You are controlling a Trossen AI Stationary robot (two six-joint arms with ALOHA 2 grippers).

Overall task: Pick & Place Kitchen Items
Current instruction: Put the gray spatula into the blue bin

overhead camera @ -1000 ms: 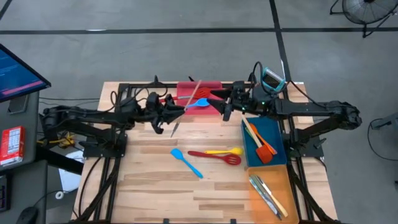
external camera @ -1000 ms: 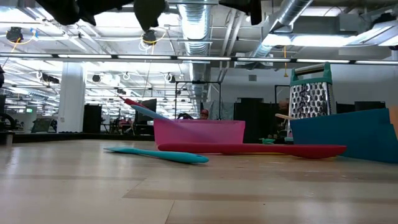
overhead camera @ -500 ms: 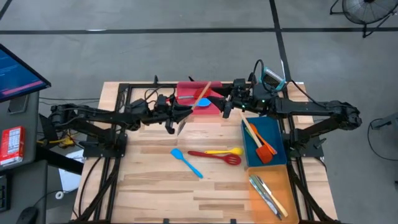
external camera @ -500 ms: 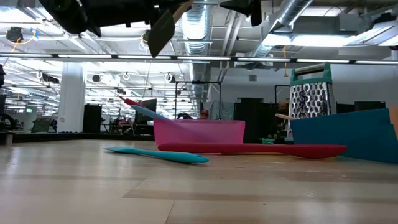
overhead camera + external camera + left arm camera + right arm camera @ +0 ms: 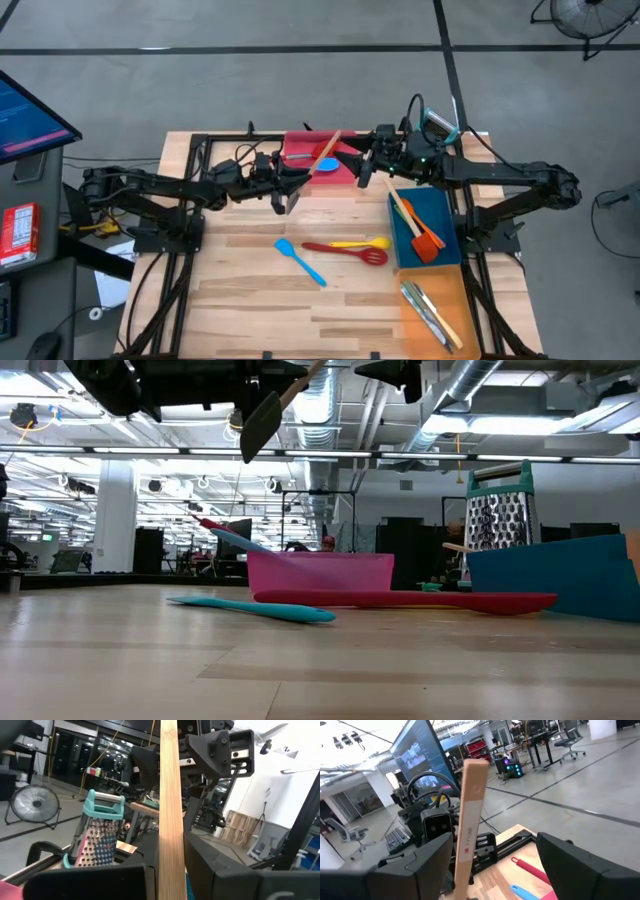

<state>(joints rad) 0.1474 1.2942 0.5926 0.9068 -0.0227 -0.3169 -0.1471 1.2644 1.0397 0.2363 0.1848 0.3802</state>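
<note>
While left pincer [image 5: 290, 182] grips the wooden spatula [image 5: 318, 160], its handle slants up toward the table's far edge, between wide-spread right pincer [image 5: 352, 160] fingers.

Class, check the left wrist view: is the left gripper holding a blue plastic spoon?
No. The left gripper is clamped on a pale wooden-handled utensil, not a blue spoon.
</note>
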